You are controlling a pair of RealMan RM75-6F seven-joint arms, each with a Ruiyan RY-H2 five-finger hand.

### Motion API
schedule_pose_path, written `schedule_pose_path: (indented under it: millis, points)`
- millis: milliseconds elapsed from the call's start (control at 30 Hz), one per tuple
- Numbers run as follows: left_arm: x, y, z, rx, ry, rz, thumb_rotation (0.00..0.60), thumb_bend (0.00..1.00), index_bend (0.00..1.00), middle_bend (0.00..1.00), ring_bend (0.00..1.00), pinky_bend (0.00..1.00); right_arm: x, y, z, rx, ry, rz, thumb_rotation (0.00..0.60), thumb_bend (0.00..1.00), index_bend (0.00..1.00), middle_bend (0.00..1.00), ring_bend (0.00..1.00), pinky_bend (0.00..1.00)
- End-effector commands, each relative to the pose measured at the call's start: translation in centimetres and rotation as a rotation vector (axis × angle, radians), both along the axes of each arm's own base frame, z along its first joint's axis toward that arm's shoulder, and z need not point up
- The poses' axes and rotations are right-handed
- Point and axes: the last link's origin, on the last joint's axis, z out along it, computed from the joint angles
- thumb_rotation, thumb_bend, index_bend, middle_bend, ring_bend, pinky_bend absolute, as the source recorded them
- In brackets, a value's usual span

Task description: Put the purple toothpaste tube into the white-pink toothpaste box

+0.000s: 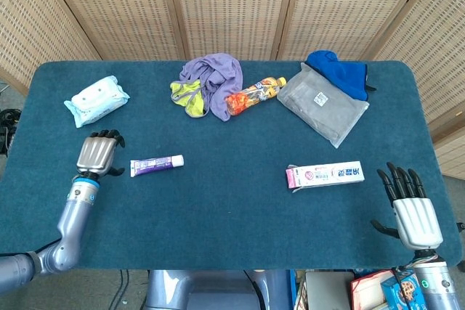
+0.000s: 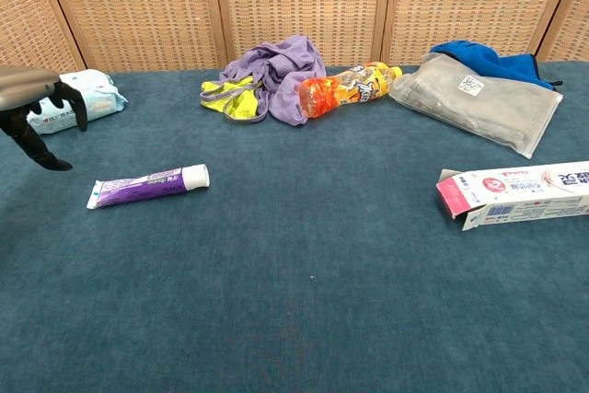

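- Hovering over the blue table (image 1: pixel 218 208), our left hand (image 1: pixel 97 155) has its dark fingers (image 1: pixel 110 136) curled downward and apart, grasping nothing; in the chest view the same hand (image 2: pixel 32 103) shows at the left edge with fingertips pointing down at the cloth.
- Just off those fingers, toward the table's middle, we see the purple toothpaste tube (image 1: pixel 156 165) lying flat, its crimped end nearest the hand and its white cap pointing away; hand and tube are near but apart.
- Beyond the fingers, toward the far edge, sits the pack of wet wipes (image 1: pixel 96 99), partly behind the hand in the chest view.
- Over on the other side, our right hand (image 1: pixel 414 212) is at the near right corner, fingers (image 1: pixel 398 179) straight and spread, released, holding nothing.
- Level with those fingertips and a little inward lies the white-pink toothpaste box (image 1: pixel 325 175), flat on its side, pink end with its flap open facing the tube, well apart from it.
- Farther out along the back we spot a purple cloth (image 1: pixel 212 78) with a yellow-green piece beside it, an orange drink bottle (image 1: pixel 254 94) on its side touching the cloth, and a grey pouch (image 1: pixel 323 104) with a blue cloth (image 1: pixel 340 72) behind it.
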Motion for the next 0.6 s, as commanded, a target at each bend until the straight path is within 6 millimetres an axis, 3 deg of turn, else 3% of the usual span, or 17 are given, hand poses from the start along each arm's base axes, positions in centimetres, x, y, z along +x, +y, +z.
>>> schedule_pose_path:
  millis: [33, 600]
  points:
    - [0.7, 0.4, -1.2, -0.019, 0.018, 0.005, 0.6, 0.19, 0.4, 0.25, 0.2, 0.24, 0.0, 0.0, -0.1, 0.004, -0.001, 0.003, 0.6, 0.06, 0.0, 0.0, 0.0, 0.0]
    - [2.0, 1.3, -4.7, -0.047, 0.037, 0.069, 0.6, 0.19, 0.4, 0.25, 0.2, 0.25, 0.0, 0.0, -0.3, 0.02, -0.011, 0.007, 0.6, 0.06, 0.0, 0.0, 0.0, 0.0]
